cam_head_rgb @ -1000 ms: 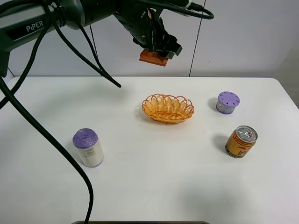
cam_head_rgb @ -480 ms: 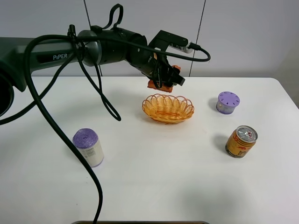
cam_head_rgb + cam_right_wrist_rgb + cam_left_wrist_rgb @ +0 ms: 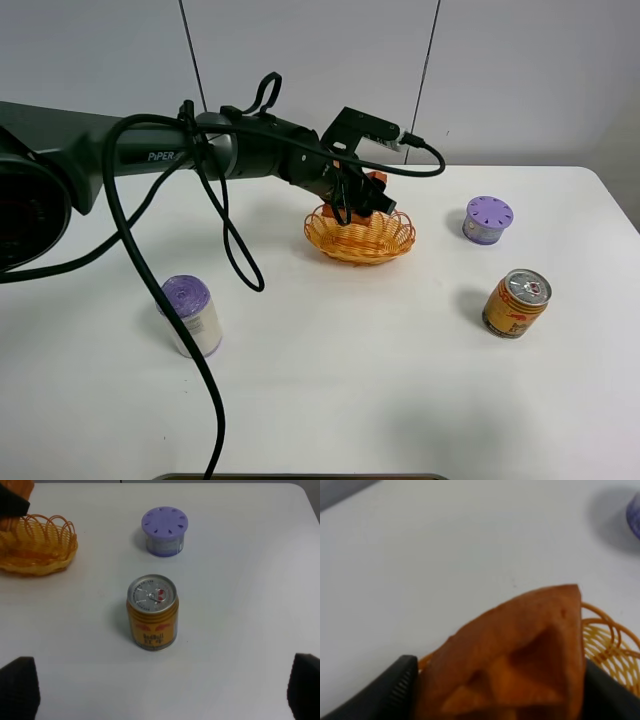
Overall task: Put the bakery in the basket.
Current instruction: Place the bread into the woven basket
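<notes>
The left pincer (image 3: 500,692) is clamped across the two slanting sides of the single bakery (image 3: 520,655), holding it just above the far rim of the one wicker basket (image 3: 385,240); whether they touch I cannot tell. The wedge looks light and fairly stiff, with a gridded face unlikely to slip, so a hold across those sides seems sound. Beyond, the surface (image 3: 350,400) carries one drink can (image 3: 516,303), one purple-lidded pot (image 3: 488,219) and one purple-topped white cylinder (image 3: 189,316), while the right pincer (image 3: 160,690) stands wide and empty.
</notes>
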### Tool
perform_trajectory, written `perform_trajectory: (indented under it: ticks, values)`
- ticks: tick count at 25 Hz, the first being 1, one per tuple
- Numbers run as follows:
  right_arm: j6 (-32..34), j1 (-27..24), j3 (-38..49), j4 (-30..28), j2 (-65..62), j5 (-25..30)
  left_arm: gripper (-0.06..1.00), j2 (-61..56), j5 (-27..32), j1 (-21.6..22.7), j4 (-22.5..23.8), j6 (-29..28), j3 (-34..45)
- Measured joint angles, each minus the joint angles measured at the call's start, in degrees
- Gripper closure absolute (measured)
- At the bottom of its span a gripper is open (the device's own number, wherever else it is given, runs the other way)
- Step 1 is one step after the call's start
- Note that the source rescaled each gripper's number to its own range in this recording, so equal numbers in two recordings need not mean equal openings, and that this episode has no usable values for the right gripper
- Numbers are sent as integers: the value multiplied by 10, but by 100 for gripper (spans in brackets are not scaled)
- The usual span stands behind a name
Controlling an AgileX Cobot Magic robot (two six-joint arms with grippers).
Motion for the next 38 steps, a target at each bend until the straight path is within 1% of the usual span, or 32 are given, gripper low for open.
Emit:
perform_trajectory:
  ticks: [10,33,34,35,38]
  values:
    - [0,0,0,0,0,0,92,29,-27,-1,-1,0,1]
    - [0,0,0,0,0,0,92,39,-30,-1,-1,5,1]
    - [0,0,0,0,0,0,91,39,-30,-1,-1,6,1]
    - [0,0,0,0,0,0,84,39,-30,-1,-1,8,1]
    - [0,0,0,0,0,0,50,39,-30,-1,-1,19,1]
